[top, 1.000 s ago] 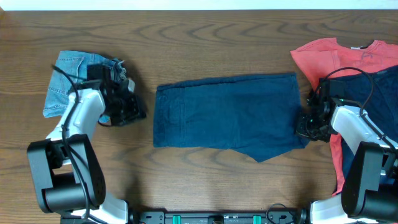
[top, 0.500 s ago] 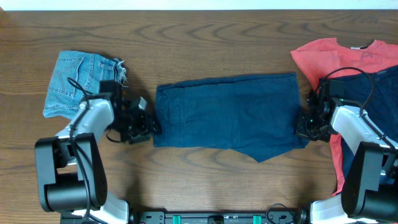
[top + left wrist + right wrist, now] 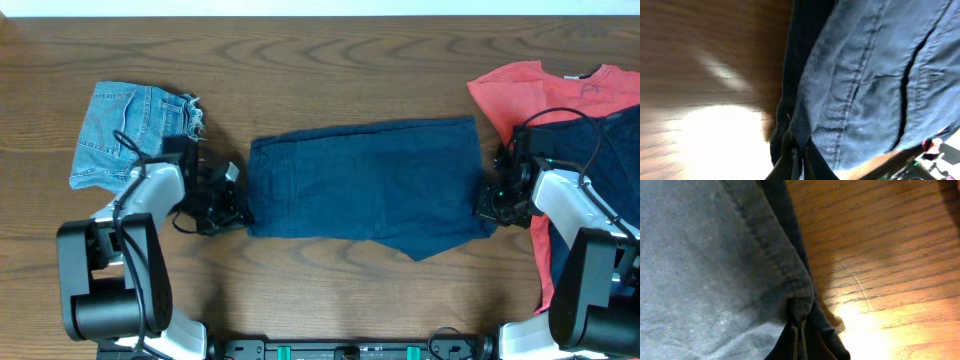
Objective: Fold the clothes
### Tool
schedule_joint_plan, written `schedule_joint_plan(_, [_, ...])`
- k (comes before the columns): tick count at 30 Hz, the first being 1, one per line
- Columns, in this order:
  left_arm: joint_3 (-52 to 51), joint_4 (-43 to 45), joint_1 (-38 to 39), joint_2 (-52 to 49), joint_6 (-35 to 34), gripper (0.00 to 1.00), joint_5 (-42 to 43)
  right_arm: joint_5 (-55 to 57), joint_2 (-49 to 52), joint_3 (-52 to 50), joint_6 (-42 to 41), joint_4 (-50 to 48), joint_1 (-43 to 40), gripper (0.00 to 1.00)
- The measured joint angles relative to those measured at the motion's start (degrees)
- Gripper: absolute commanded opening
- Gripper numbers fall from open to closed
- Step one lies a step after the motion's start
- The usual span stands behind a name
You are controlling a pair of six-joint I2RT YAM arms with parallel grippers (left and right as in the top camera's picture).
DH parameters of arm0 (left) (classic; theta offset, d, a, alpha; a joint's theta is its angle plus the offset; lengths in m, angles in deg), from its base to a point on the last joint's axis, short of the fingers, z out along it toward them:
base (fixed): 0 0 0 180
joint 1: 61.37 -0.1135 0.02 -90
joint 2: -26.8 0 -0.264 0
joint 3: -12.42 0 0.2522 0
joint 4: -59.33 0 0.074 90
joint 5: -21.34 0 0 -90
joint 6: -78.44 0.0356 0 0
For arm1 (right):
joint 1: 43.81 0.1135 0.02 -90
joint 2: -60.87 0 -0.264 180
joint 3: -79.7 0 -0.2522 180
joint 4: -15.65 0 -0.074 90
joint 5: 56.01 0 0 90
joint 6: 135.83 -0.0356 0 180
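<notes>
A dark navy garment (image 3: 365, 185) lies flat across the middle of the table. My left gripper (image 3: 240, 208) is at its left edge, near the front corner, shut on the hem. In the left wrist view the navy cloth (image 3: 875, 80) runs down into the closed tips of the left gripper (image 3: 799, 160). My right gripper (image 3: 487, 205) is at the garment's right edge, also shut on the hem. The right wrist view shows the seamed navy cloth (image 3: 705, 265) pinched in the right gripper (image 3: 800, 340).
Folded light-blue denim shorts (image 3: 125, 140) lie at the far left, behind the left arm. A coral-red T-shirt (image 3: 530, 90) lies at the far right with another navy piece (image 3: 610, 140) on top of it, partly under the right arm. Bare wooden table (image 3: 330, 60) runs along the back.
My left gripper has moved right from beside the denim shorts to the navy garment's left edge, opened on the way and closed on the hem. The right gripper has not moved.
</notes>
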Motion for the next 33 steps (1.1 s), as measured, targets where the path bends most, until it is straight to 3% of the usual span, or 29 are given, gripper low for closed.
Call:
schedule_joint_plan(12, [5.1,0.3,-1.3,0.0,0.0,0.06,-3.7,-1.0,0.0,0.0,0.0,0.0,0.0,0.02])
schedule_joint_plan(14, [5.1,0.1,-1.3,0.0,0.0,0.06,-3.8,-1.1,0.0,0.0,0.0,0.1,0.0,0.08])
schedule_joint_plan(16, [5.4,-0.8,-1.3,0.0,0.1,0.17,-4.0,-1.7,0.0,0.1,0.6,0.6,0.0,0.21])
schedule_joint_plan(17, [5.7,-1.6,-1.3,0.0,0.3,0.31,-4.2,-2.7,0.0,0.2,1.7,1.0,0.0,0.26])
schedule_joint_plan(23, [6.6,-4.3,-1.3,0.0,0.2,0.55,-4.6,-9.2,-2.5,2.9,5.2,5.8,0.0,0.48])
schedule_joint_plan(26, [6.6,-4.2,-1.0,0.0,0.2,0.60,-4.6,-10.8,-7.3,6.0,5.5,8.7,0.0,0.58])
schedule_joint_plan(33, [6.4,-1.5,2.9,0.0,0.2,0.59,-5.3,-14.4,-14.9,8.7,2.7,20.3,1.2,0.64])
